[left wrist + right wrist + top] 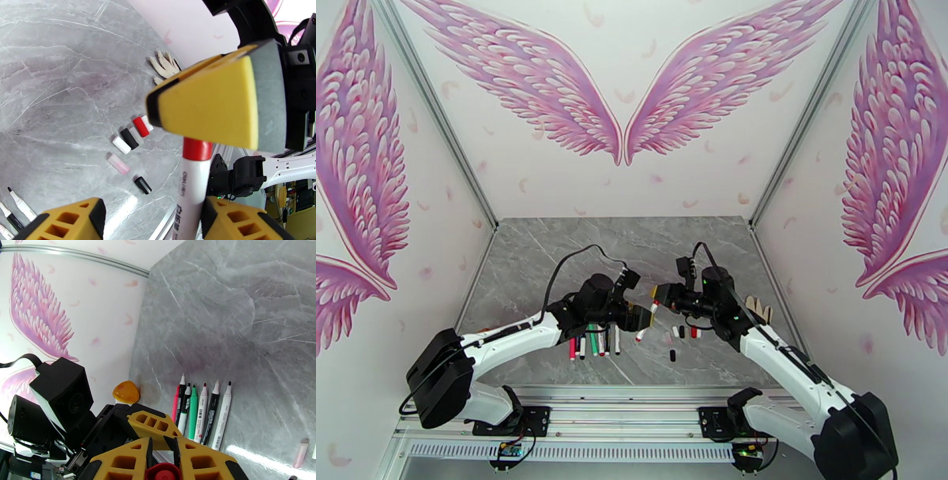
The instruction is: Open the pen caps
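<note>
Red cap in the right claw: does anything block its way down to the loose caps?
No obstacle shows on the table beside the loose caps. But the red cap, pinched by the right gripper, is on its white pen, which hangs between the left gripper's open fingers.

The white pen barrel (193, 185) carries the brand "deli"; its other print is too blurred to read.

seven loose caps (129, 138) lie by themselves: two white, two black, one grey, one red, one pale pink. an eighth, a red cap (197, 149), sits on one white pen (193, 189). the uncapped pens (202, 413) in the row number six or seven, packed too close for a sure count. there is one pale glove (164, 65) and one small orange lump (126, 392).
</note>
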